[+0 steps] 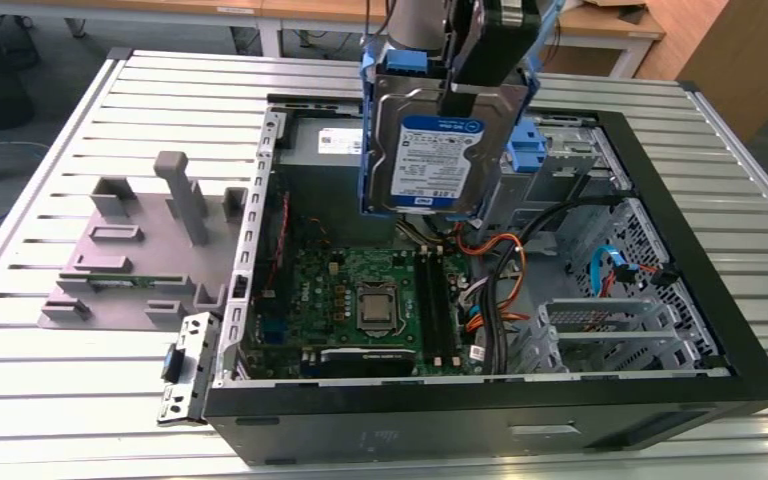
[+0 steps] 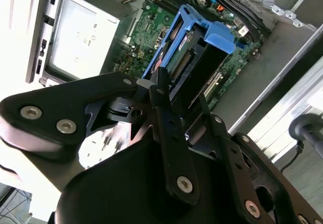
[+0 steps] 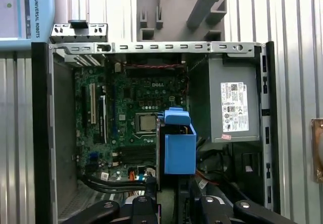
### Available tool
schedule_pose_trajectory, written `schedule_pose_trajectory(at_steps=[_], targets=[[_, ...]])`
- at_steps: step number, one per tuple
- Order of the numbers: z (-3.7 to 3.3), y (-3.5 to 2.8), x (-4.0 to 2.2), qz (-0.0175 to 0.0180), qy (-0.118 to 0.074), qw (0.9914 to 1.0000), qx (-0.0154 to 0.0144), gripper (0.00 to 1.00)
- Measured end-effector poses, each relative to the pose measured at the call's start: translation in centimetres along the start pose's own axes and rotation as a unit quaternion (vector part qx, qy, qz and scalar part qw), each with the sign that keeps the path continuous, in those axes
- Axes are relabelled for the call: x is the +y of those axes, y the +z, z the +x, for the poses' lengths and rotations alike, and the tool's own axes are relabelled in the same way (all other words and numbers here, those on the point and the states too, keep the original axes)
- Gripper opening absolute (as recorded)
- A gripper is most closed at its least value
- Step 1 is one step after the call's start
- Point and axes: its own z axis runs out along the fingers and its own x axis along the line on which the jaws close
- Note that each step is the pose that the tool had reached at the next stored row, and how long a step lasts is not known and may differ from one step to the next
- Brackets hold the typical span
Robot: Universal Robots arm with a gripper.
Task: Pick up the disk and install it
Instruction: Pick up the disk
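Blue-railed silver, the disk [image 1: 431,150] hangs over the middle of the open computer case [image 1: 491,405], pinched by the gripper [image 1: 471,95]; I'd keep it square to the walls and clear of the cables [image 1: 544,225].

I believe I work in a robotics laboratory or a test workshop. The work surface is a silver table of long aluminium slats [image 1: 51,380], not home furniture. On it lies an open black desktop computer case [image 1: 491,415] with its green motherboard [image 1: 317,290] bare. Beside it is a grey plastic fixture block with upright posts [image 1: 131,250]. Behind stand light wooden desks [image 1: 604,25].
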Motion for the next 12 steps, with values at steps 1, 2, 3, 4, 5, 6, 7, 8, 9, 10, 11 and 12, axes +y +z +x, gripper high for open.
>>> schedule_pose_trajectory(at_steps=[1,2,3,4,5,6,7,8,9,10,11,12], targets=[[0.23,-0.02,-0.06,0.0000,0.000,1.00000,0.0000,0.35],[0.44,-0.02,-0.11,0.0000,0.000,1.00000,0.0000,0.35],[0.65,-0.03,-0.16,0.0000,0.000,1.00000,0.0000,0.35],[0.86,-0.04,-0.21,0.0000,0.000,1.00000,0.0000,0.35],[1.06,-0.05,-0.27,0.0000,0.000,1.00000,0.0000,0.35],[1.25,-0.06,-0.32,0.0000,0.000,1.00000,0.0000,0.35],[1.46,-0.07,-0.38,0.0000,0.000,1.00000,0.0000,0.35],[1.65,-0.09,-0.44,0.0000,0.000,1.00000,0.0001,0.35],[1.84,-0.09,-0.50,0.0000,0.000,1.00000,0.0000,0.35],[2.03,-0.10,-0.56,0.0000,0.000,1.00000,0.0000,0.35],[2.22,-0.12,-0.61,0.0000,0.000,1.00000,0.0000,0.35],[2.40,-0.13,-0.66,0.0000,0.000,1.00000,0.0000,0.35]])
